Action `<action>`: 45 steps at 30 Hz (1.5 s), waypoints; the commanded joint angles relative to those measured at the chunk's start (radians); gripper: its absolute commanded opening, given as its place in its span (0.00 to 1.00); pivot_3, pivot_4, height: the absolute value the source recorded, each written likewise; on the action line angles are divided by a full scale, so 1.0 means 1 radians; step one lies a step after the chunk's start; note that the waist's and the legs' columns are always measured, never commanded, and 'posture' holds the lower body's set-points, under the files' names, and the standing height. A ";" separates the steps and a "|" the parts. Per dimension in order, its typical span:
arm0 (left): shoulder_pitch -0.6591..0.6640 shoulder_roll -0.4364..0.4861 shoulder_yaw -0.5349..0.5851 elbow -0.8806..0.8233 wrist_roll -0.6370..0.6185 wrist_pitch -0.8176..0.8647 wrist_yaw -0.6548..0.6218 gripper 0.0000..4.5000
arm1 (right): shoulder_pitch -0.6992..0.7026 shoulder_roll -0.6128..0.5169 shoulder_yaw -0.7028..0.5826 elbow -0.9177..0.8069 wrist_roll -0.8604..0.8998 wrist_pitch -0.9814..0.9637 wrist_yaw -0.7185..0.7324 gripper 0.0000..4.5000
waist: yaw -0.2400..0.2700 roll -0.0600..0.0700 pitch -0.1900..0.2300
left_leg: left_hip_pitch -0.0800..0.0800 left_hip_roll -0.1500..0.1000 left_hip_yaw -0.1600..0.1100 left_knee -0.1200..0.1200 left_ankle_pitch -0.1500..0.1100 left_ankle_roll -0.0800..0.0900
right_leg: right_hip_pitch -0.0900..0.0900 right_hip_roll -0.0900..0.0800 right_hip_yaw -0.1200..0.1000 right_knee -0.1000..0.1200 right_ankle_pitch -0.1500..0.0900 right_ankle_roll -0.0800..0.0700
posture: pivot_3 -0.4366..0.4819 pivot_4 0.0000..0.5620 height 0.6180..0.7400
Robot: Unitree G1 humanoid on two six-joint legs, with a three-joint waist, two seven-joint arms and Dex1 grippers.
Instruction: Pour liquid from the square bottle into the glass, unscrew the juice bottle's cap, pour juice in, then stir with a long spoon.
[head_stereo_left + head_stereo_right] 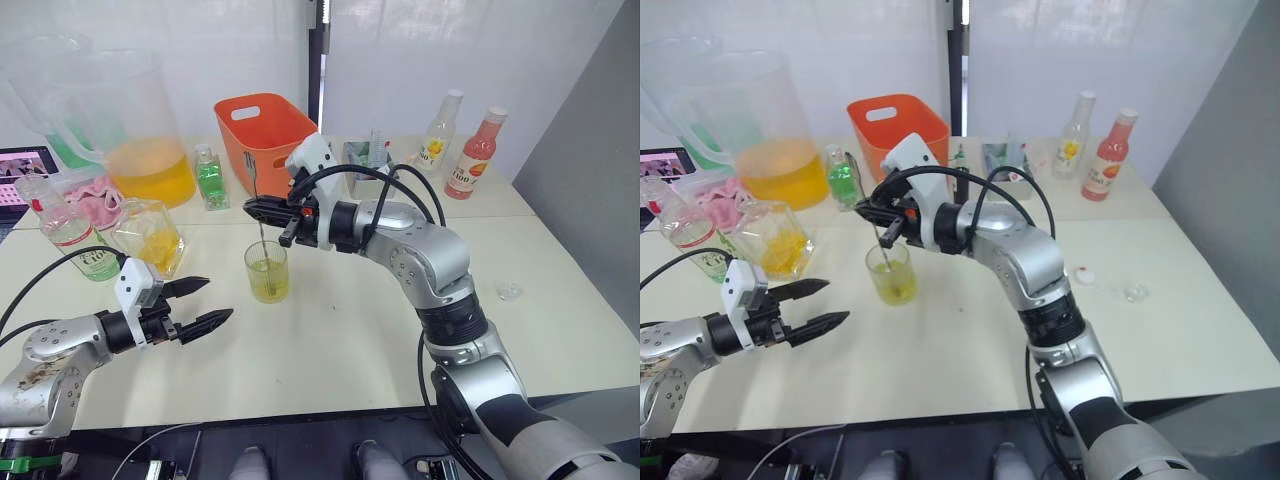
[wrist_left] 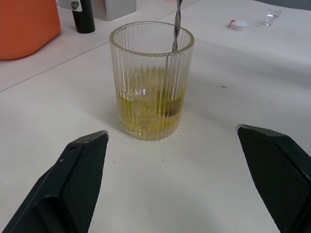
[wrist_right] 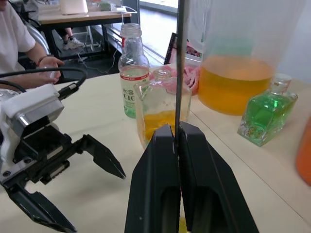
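The left gripper (image 1: 205, 302) waits open, near the glass (image 1: 266, 271). The right gripper (image 1: 257, 209) pinches the long spoon (image 1: 261, 235) standing in it. Left wrist view reveals the cap (image 2: 239, 24) beyond. Square bottle (image 1: 148, 237) stands left.

Right arm reaches in from the robot's right, forearm level, wrist over the small ribbed clear glass tumbler (image 1: 266, 271). Right gripper (image 1: 259, 209) sits well above the tumbler's rim — black fingers (image 3: 163, 160) pinched tight on the thin silver metal bar spoon (image 3: 180, 63), which hangs into the tumbler.

Left arm low, left of the tumbler. Left gripper (image 1: 200, 305) aimed at it — fingers (image 2: 80, 170) spread wide, holding nothing.
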 commanded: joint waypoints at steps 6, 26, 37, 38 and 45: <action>-0.011 0.002 0.005 -0.007 -0.002 -0.022 -0.011 1.00 | -0.030 0.053 -0.011 0.065 -0.068 -0.190 -0.038 0.00 | -0.001 0.000 0.000 | 0.000 0.000 0.000 0.000 0.000 0.000 | 0.000 0.000 0.000 0.000 0.000 0.000 | 0.48 0.27 0.69; -0.036 -0.019 -0.002 0.014 -0.004 -0.048 -0.016 1.00 | -0.083 0.001 -0.106 -0.054 0.071 -0.019 0.009 0.00 | 0.001 0.000 0.000 | 0.000 0.000 0.000 0.000 0.000 0.000 | 0.000 0.000 0.000 0.000 0.000 0.000 | 0.48 0.27 0.69; -0.051 -0.038 -0.008 0.032 0.008 -0.076 -0.002 1.00 | -0.096 -0.010 -0.155 -0.057 0.140 0.051 -0.009 0.00 | 0.001 0.000 0.000 | 0.000 0.000 0.000 0.000 0.000 0.000 | 0.000 0.001 0.000 0.000 0.000 0.000 | 0.48 0.27 0.69; -0.052 -0.040 -0.009 0.029 0.009 -0.076 0.001 1.00 | -0.096 -0.016 -0.150 -0.056 0.137 0.054 -0.008 0.00 | 0.001 0.000 0.000 | 0.000 0.000 0.000 0.000 0.000 0.000 | 0.000 0.000 0.000 0.000 0.000 0.000 | 0.48 0.27 0.69; -0.052 -0.044 -0.012 0.021 0.011 -0.072 0.008 1.00 | -0.096 -0.072 -0.111 -0.047 0.095 0.041 0.013 0.00 | 0.001 0.000 0.000 | 0.000 0.000 0.000 0.000 0.000 0.000 | 0.000 0.001 0.000 0.000 0.000 0.000 | 0.48 0.27 0.69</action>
